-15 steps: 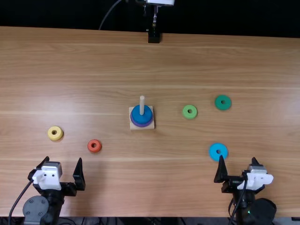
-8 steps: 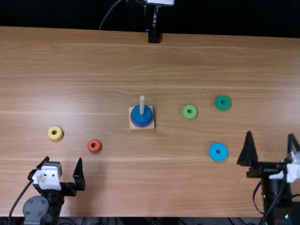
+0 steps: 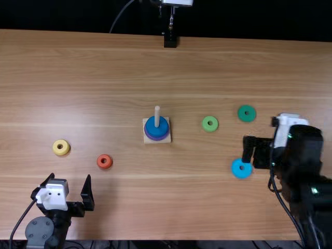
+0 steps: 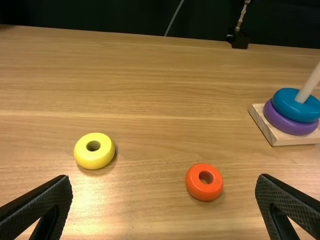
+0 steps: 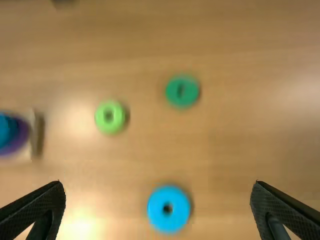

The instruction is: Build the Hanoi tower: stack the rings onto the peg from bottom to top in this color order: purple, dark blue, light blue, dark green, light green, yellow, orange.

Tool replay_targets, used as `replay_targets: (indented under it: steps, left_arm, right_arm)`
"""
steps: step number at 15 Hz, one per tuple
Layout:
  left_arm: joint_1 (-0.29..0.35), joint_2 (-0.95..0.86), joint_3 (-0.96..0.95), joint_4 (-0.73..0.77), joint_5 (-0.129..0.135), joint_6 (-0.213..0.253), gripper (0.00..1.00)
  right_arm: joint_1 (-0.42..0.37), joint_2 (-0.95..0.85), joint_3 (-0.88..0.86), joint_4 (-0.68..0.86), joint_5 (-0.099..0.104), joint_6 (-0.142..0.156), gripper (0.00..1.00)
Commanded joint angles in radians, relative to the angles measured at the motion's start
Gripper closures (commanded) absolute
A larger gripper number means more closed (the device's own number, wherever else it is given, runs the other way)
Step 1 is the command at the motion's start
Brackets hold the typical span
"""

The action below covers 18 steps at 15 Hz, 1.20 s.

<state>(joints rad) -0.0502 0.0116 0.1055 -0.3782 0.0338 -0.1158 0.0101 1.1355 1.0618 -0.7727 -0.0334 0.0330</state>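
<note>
1. Left gripper: stands at the near edge with jaws spread wide, pinching nothing, a broad stretch of wood showing between the fingers.
2. Orange ring: lies flat just ahead of the left gripper, between the lines of its two fingers in the left wrist view, touching neither.
3. Right gripper: hangs over the right part of the table, jaws spread wide, likewise pinching nothing.
4. Light blue ring: rests on the wood, nearest of the rings to the right gripper; shows between its parted fingers in the right wrist view, apart from both. Seen from the top view, lies partly under the edge of that gripper.
5. Yellow ring: lies flat ahead of the left gripper, left of the orange ring and a little farther off, touching neither finger.
6. Wooden base: sits near the middle of the table, between the two grippers and well apart from both. Bears the purple ring at the bottom and the dark blue ring directly on top, around the upright peg.
7. Light green ring: lies right of the base, beyond the light blue ring.
8. Dark green ring: lies farthest off, right of the light green ring.
</note>
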Motion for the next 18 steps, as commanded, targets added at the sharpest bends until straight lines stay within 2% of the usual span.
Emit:
replay_targets:
  steps: [1, 8, 11, 12, 14, 15, 18]
  left_arm:
    - [0.016, -0.012, -0.105, -0.069, 0.021, 0.003, 0.0]
    - [0.016, -0.012, -0.105, -0.069, 0.023, 0.003, 0.0]
    - [0.016, -0.012, -0.105, -0.069, 0.021, 0.003, 0.0]
    - [0.016, -0.012, -0.105, -0.069, 0.023, 0.003, 0.0]
    - [0.016, -0.012, -0.105, -0.069, 0.023, 0.003, 0.0]
    - [0.016, -0.012, -0.105, -0.069, 0.021, 0.003, 0.0]
    - [0.016, -0.012, -0.105, -0.069, 0.021, 0.003, 0.0]
  right_arm:
    - [0.024, 0.06, -0.014, -0.051, 0.0, 0.011, 0.0]
    - [0.022, 0.241, -0.126, -0.062, 0.0, 0.015, 0.0]
    - [0.022, 0.285, -0.171, 0.039, 0.002, 0.015, 0.0]
    - [0.022, 0.285, -0.191, 0.081, 0.004, 0.02, 0.0]
    - [0.024, 0.299, -0.223, 0.146, 0.004, 0.065, 0.0]
    - [0.024, 0.317, -0.227, 0.16, 0.004, 0.077, 0.0]
    - [0.024, 0.356, -0.241, 0.16, 0.004, 0.081, 0.0]
